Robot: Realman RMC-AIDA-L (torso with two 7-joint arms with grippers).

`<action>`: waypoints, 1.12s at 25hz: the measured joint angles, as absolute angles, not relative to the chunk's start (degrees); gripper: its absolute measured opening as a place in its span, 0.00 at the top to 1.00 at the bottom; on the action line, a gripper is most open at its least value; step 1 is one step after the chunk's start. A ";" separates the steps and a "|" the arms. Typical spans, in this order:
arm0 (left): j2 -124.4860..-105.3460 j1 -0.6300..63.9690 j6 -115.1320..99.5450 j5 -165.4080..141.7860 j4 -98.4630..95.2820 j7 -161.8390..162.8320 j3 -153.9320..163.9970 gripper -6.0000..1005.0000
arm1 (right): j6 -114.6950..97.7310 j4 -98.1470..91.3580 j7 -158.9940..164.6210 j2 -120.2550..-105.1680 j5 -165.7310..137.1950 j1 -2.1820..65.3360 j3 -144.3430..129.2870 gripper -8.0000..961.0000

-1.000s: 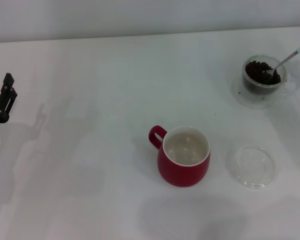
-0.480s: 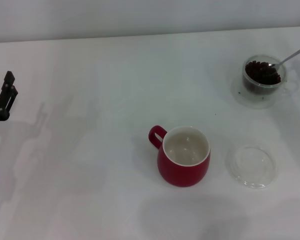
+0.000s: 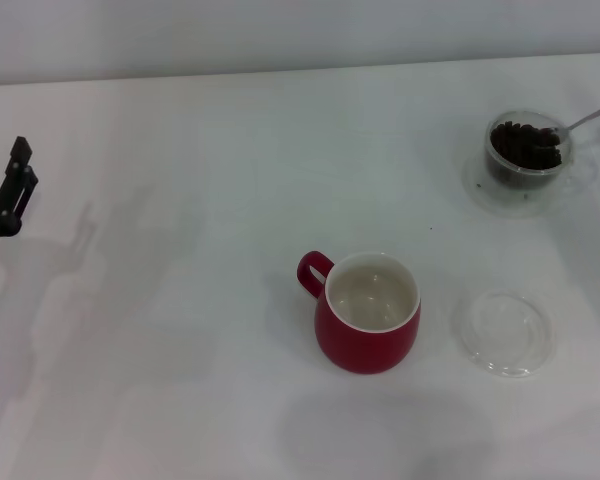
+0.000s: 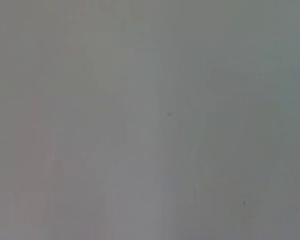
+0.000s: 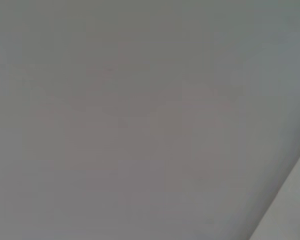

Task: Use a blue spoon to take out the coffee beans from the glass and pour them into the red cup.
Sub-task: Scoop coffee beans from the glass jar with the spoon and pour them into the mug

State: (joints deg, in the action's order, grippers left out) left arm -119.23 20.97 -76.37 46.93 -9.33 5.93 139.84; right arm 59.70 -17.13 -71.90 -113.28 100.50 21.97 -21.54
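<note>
Your left gripper sat at the far left edge of the tabletop, well apart from every task item; whether its fingers were parted or closed could not be told from the head view. Your right gripper was out of frame, and both wrist views showed only a blank grey surface. The glass stood at the far right, resting on a shallow clear dish, and held the coffee beans heaped near its rim. The blue spoon lay with its bowl in the glass at the beans, its silver shaft slanting up and out toward the right edge; the handle end ran out of frame, so you could not see what held it. The red cup stood upright near centre, handle toward the left, white interior showing no beans. A clear round lid lay flat just beside the cup on its right.
</note>
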 joint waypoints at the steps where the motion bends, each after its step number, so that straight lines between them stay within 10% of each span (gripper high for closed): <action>1: -119.26 21.01 -76.37 46.91 -9.33 5.75 139.83 0.32 | 59.94 -17.14 -71.00 -113.28 100.38 21.98 -21.62 0.84; 28: -119.50 20.19 -76.45 46.58 -9.62 4.73 140.38 0.32 | 72.13 -16.70 -58.70 -114.28 99.96 18.19 -22.20 0.84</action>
